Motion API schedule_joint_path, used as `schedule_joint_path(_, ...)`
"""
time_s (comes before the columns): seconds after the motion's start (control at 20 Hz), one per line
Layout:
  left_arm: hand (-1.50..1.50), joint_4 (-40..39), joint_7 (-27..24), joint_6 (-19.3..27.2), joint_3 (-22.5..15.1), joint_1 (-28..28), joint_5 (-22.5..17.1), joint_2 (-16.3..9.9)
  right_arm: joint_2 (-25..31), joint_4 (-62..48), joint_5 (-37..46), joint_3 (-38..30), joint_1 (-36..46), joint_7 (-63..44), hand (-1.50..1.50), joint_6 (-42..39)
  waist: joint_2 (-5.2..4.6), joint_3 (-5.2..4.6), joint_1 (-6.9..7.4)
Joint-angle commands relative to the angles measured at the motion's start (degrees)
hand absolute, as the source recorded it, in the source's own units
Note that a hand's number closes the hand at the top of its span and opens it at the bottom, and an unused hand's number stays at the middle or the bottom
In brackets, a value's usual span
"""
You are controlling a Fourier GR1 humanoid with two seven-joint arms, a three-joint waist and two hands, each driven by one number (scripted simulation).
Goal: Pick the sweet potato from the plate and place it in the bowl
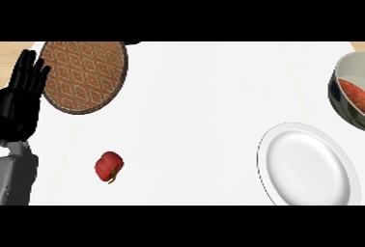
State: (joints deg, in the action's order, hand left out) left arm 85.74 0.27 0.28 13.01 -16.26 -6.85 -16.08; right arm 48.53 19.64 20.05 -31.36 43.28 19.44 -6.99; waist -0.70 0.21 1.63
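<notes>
Left hand (pixel 20 96) resting open | sweet potato (pixel 354 91) in bowl (pixel 341 103), long axis unclear

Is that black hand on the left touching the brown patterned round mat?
Cannot tell. In the head view the left hand stands open, fingers up, right against the round mat's left edge, with no clear gap or contact showing.

1. Your left hand (pixel 20 99) rests at the desk's (pixel 200 96) left edge, fingers up.
2. Just right of that hand's fingers lies the round mat (pixel 84 75), at the desk's far left.
3. Nearer you than the hand and a little to its right, the pepper (pixel 109 166) lies alone on the desk.
4. Far to the hand's right sits the plate (pixel 308 166), near the front edge.
5. Beyond the plate, at the right edge, stands the bowl (pixel 348 103) with the sweet potato (pixel 354 90) inside.
</notes>
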Motion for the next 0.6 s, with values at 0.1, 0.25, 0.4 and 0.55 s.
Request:
schedule_joint_path(0.1, 0.00, 2.15, 0.89, 1.72, -0.87, 0.50, 1.28, 0.92, 7.32, -4.87, -4.91, -6.99, -2.17, 1.99, -1.50, 1.42, -0.03, 0.08, -0.11)
schedule_joint_path(0.25, 0.00, 2.31, -1.24, -0.88, 0.43, 3.34, -0.51, 0.05, 10.40, -7.27, -8.41, -10.94, -4.59, 2.36, -1.50, -0.40, 0.04, 0.08, -0.29)
schedule_joint_path(0.4, 0.00, 1.64, -0.43, 1.22, -0.83, 1.92, 0.91, 1.68, 13.82, -9.02, -9.40, -12.19, -6.04, 3.29, -1.50, -3.60, -0.23, 0.18, -0.09)
schedule_joint_path(0.55, 0.00, 1.36, 1.55, -0.55, 1.26, 0.54, -0.92, -1.28, 17.03, -10.51, -11.96, -15.01, -10.12, 6.15, -1.50, -8.75, -0.18, 0.32, -0.71)
